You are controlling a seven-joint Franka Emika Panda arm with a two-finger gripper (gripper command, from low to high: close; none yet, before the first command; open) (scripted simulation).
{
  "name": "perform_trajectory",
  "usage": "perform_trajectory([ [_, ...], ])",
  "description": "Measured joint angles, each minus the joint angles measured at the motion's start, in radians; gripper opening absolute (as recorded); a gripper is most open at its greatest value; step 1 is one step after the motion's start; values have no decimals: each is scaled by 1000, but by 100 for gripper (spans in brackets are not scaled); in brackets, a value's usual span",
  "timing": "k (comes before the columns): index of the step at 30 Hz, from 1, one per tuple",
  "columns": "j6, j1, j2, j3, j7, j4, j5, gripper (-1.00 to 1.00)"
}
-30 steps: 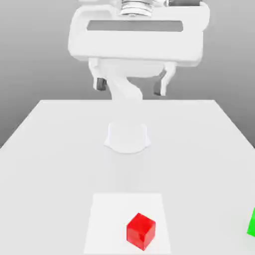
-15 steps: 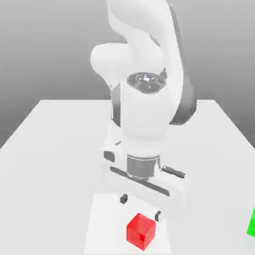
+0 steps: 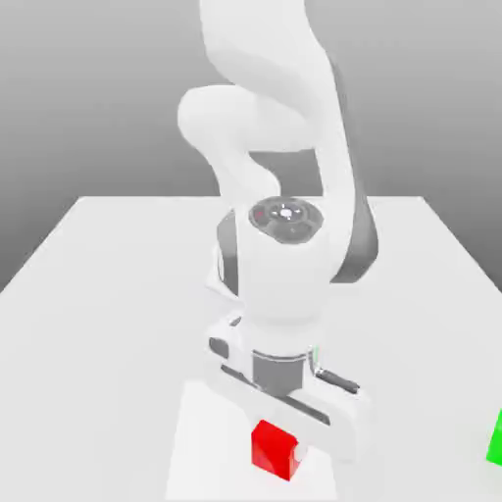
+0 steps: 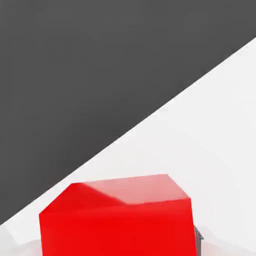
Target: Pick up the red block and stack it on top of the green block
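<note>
White and jointed, my arm (image 3: pixel 284 265) reaches lower over the table (image 3: pixel 412 343) than before. My gripper (image 3: pixel 276 451) has closed in from wide, now shut on the red block (image 3: pixel 275 451), over the pale sheet (image 3: pixel 201 451). The block has turned since earlier; I can't tell whether it's lifted. The green block (image 3: pixel 496 441) sits unmoved at the exterior view's right edge.
</note>
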Motion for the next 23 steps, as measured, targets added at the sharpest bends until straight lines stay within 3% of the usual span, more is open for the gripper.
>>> perform_trajectory([
  [15,-203,400,78,170,552,260,-73,-100],
  [19,-115,464,196,128,638,285,-150,-100],
  [20,-95,475,219,116,649,287,-164,100],
  [23,-95,475,219,116,649,287,-164,100],
])
